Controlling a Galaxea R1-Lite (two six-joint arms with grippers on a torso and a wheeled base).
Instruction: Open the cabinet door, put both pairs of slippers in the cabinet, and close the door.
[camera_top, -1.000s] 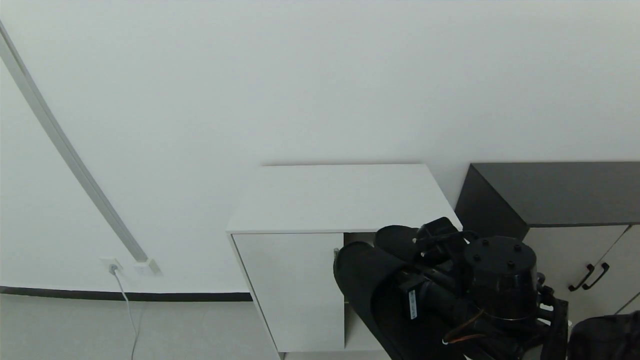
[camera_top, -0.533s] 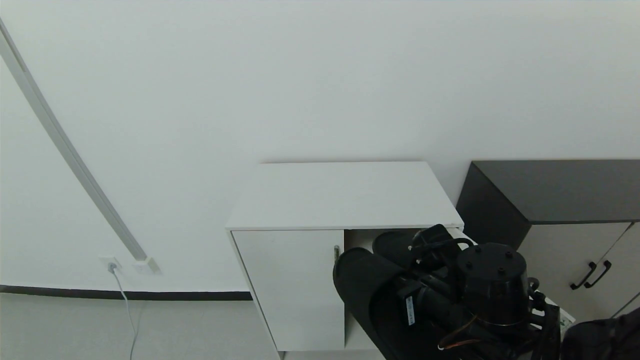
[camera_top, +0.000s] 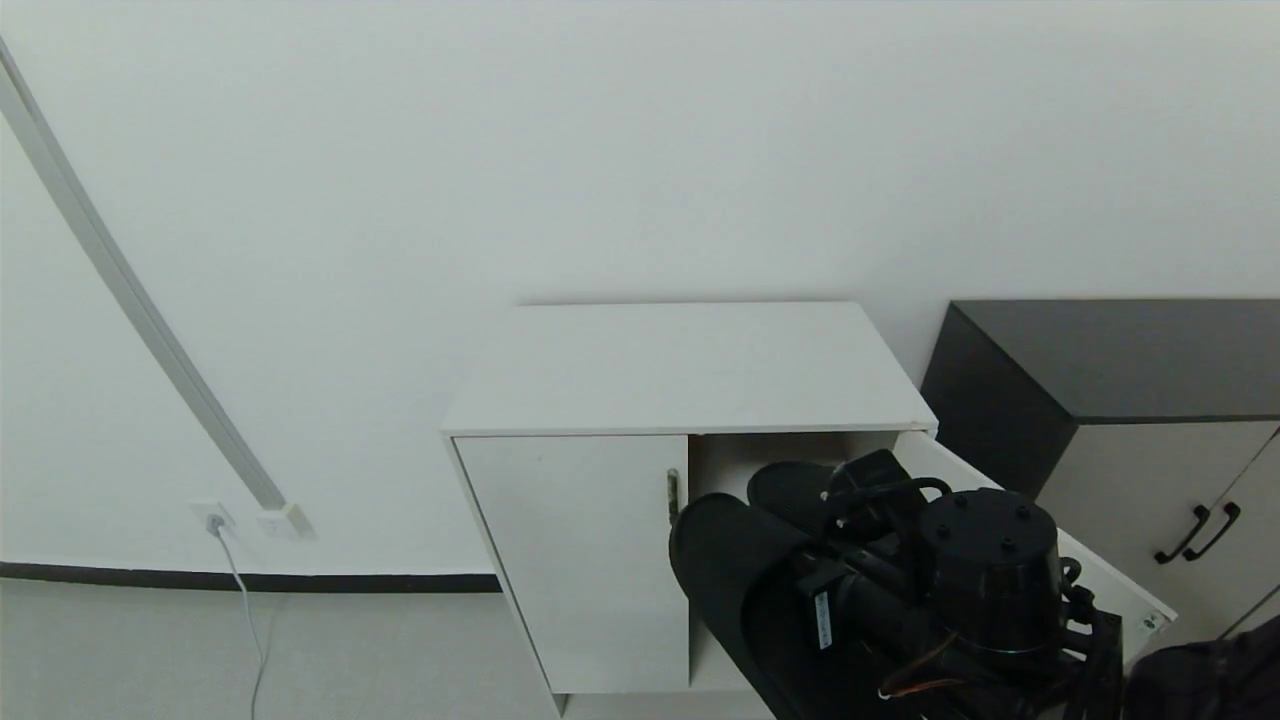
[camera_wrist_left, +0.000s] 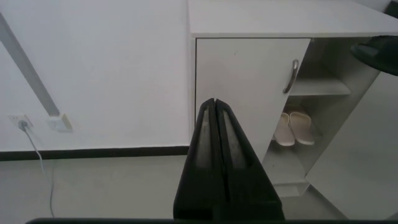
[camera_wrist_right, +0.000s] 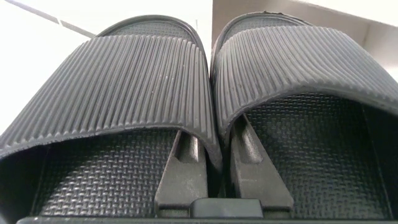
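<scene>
Head view: the black slippers (camera_top: 735, 570) are held before the white cabinet's (camera_top: 680, 370) open half, toes toward it, heels hidden by the arm. Left wrist view: the left gripper (camera_wrist_left: 214, 106) is closed, empty; pale slippers (camera_wrist_left: 293, 127) lie shelved inside. Right wrist view: the right gripper (camera_wrist_right: 217, 177) is clamped on the adjoining straps.

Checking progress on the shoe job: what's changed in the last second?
The head camera shifted, so the whole scene slid. Against the white cabinet, the black slippers in the right claw stayed in front of the open side. The claw holds them as before; the left door stays shut.
</scene>
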